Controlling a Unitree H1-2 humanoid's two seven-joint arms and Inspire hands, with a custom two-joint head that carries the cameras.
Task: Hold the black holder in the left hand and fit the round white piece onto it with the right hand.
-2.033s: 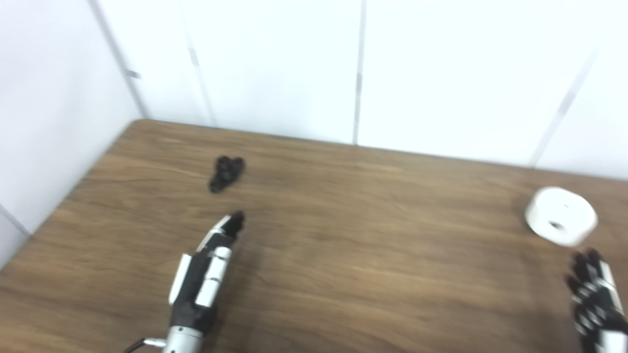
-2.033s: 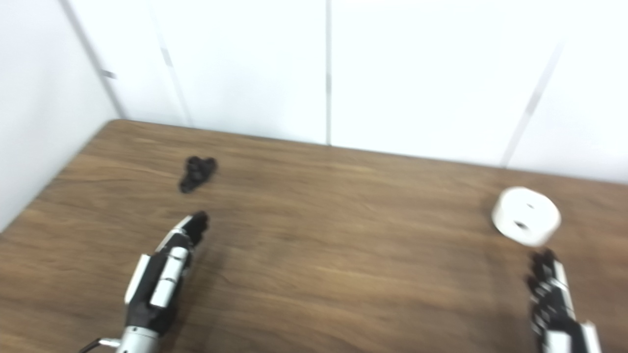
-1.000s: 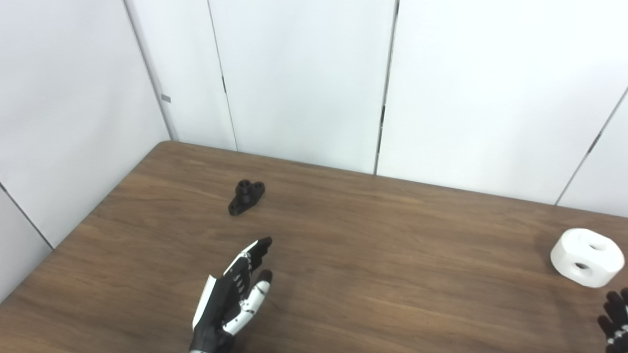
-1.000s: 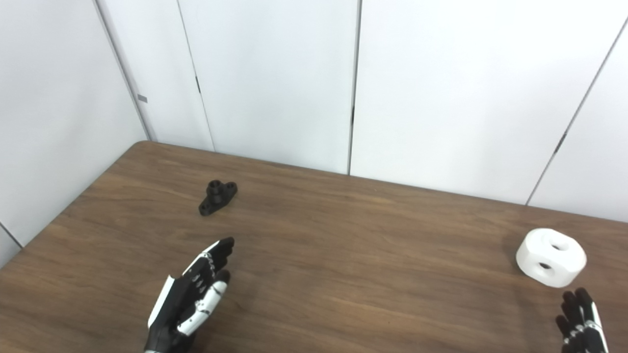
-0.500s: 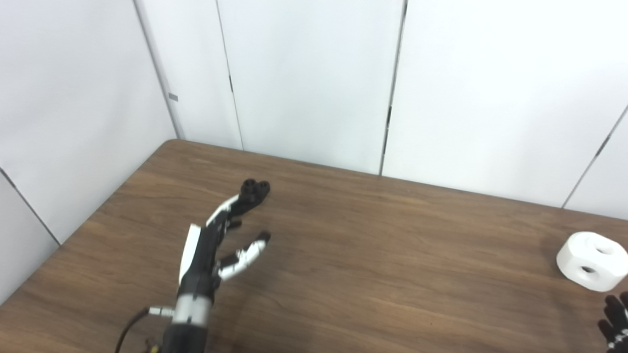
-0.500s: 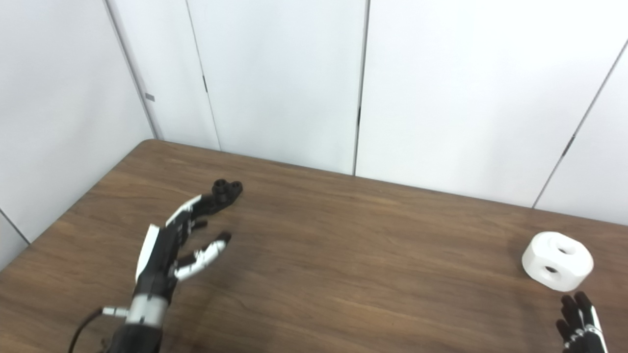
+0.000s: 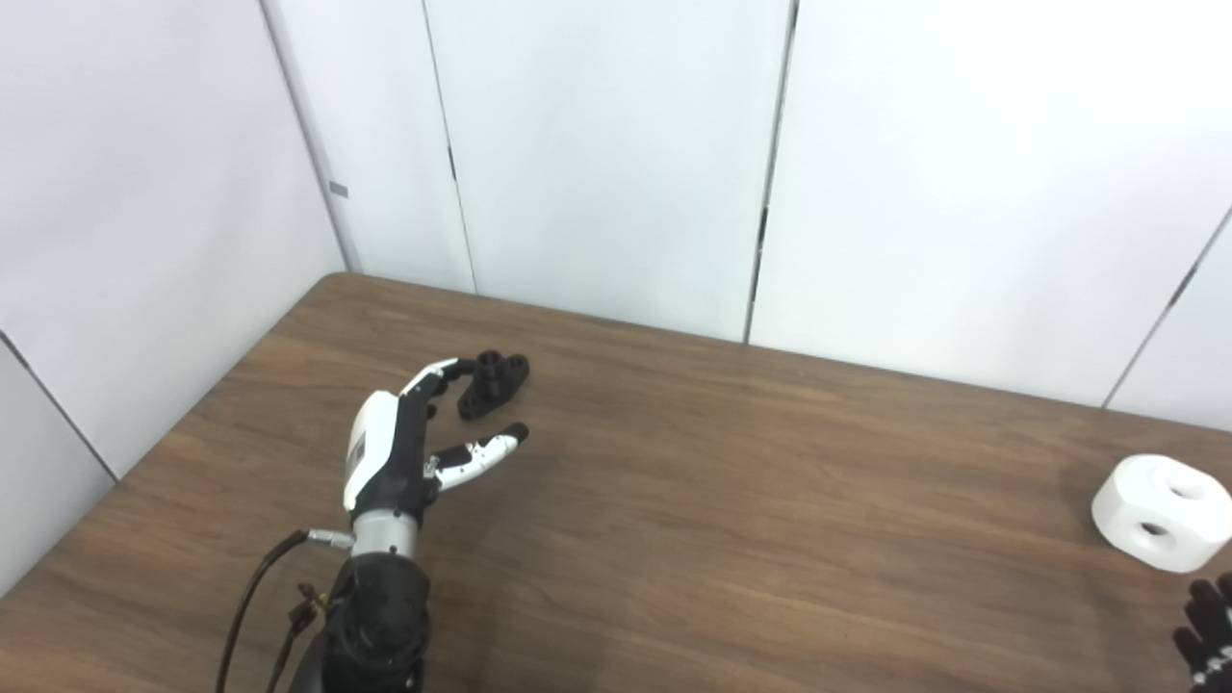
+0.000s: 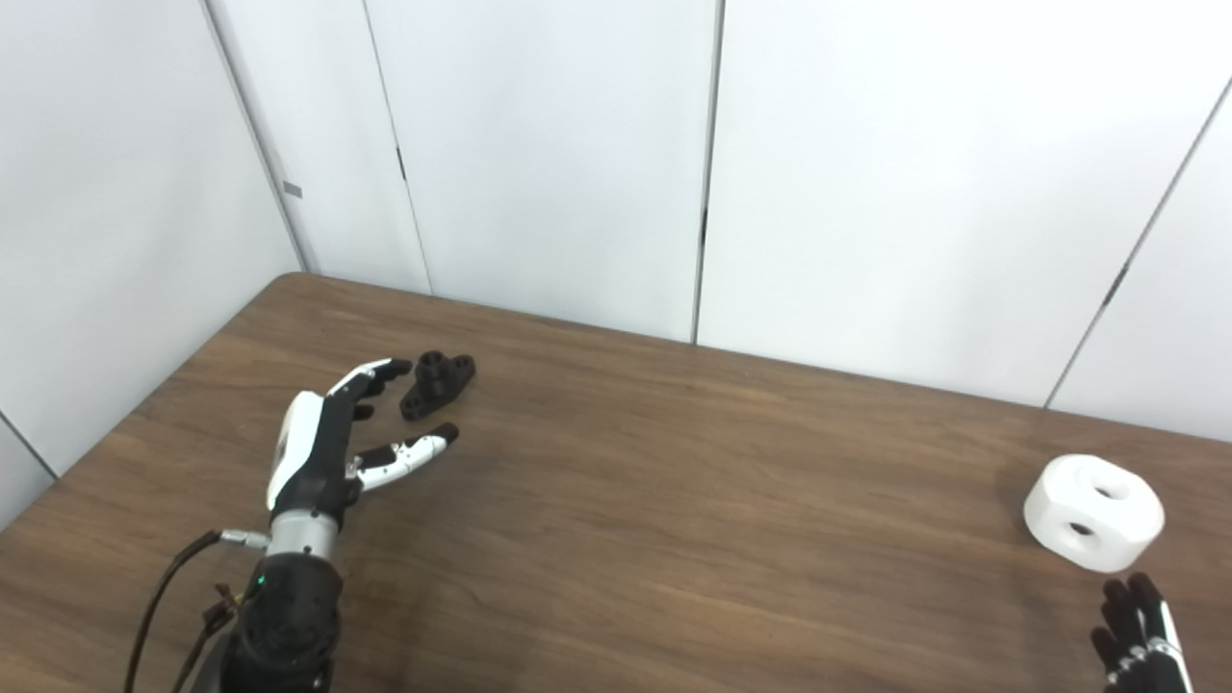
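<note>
- Reaching up from the near edge, the left hand (image 8: 322,452) was open, its fingers (image 8: 371,373) and thumb spread on either side of the black holder (image 8: 437,383), not closed on it.
- The right hand (image 8: 1136,630) showed only dark fingertips at the lower right corner; the right eye view showed more of them than the left, and I could not tell its state.
- The round white piece (image 7: 1160,512) lay just beyond that hand, well apart from the holder.
- The counter (image 8: 674,500) was dark wood grain, backed by plain white wall panels (image 8: 549,144).
- No writing was readable.
</note>
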